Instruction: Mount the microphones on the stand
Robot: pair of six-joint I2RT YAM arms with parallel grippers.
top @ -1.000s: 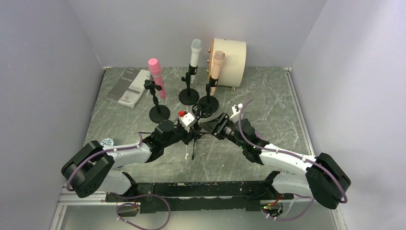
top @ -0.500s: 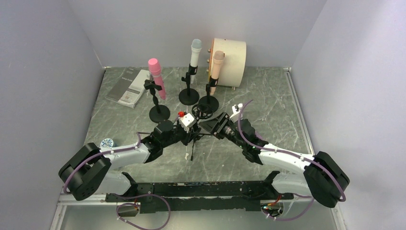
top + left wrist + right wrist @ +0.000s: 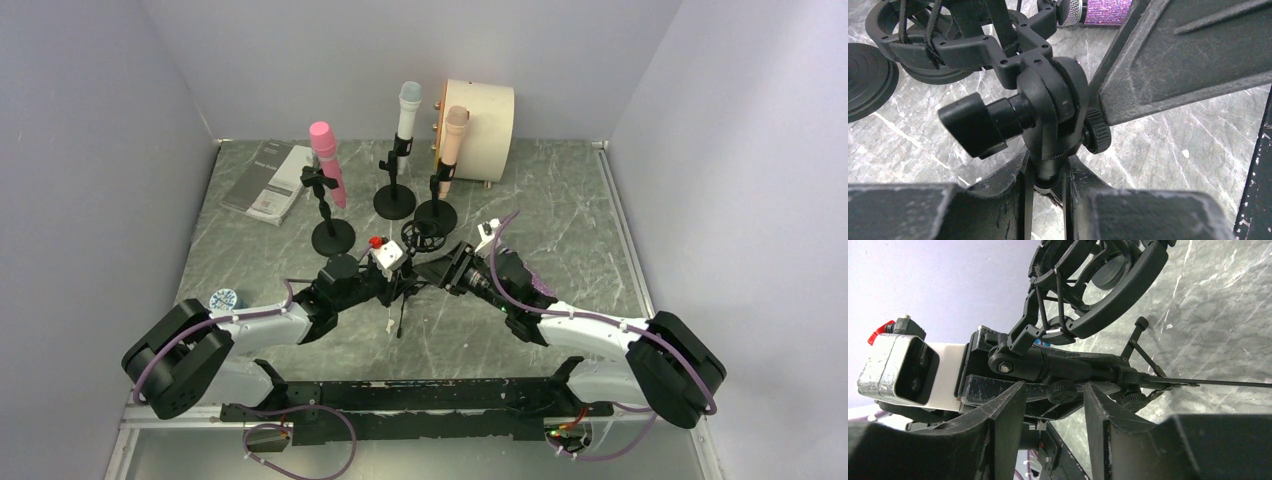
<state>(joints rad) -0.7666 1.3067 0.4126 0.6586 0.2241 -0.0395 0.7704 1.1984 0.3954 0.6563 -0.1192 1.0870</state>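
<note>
The pink mic (image 3: 325,155), the white mic with a pale-blue head (image 3: 408,112) and the peach mic (image 3: 453,138) stand clipped in black round-base stands at the back. The purple glitter mic (image 3: 1105,6) with a silver mesh head lies on the table beyond the grippers. My left gripper (image 3: 1048,175) is shut on the stem of a black tripod stand (image 3: 1048,115) with a ring shock mount (image 3: 422,236). My right gripper (image 3: 1053,387) is open, its fingers on either side of the stand's knurled knob (image 3: 1063,390).
A beige drum-shaped object (image 3: 482,115) stands at the back right behind the peach mic. A grey booklet (image 3: 268,180) lies at the back left. A small blue-and-white round item (image 3: 224,297) sits beside my left arm. Grey walls enclose three sides.
My right gripper has moved a little left and closer to the tripod stand's joint. My left gripper and the stand have shifted slightly.
</note>
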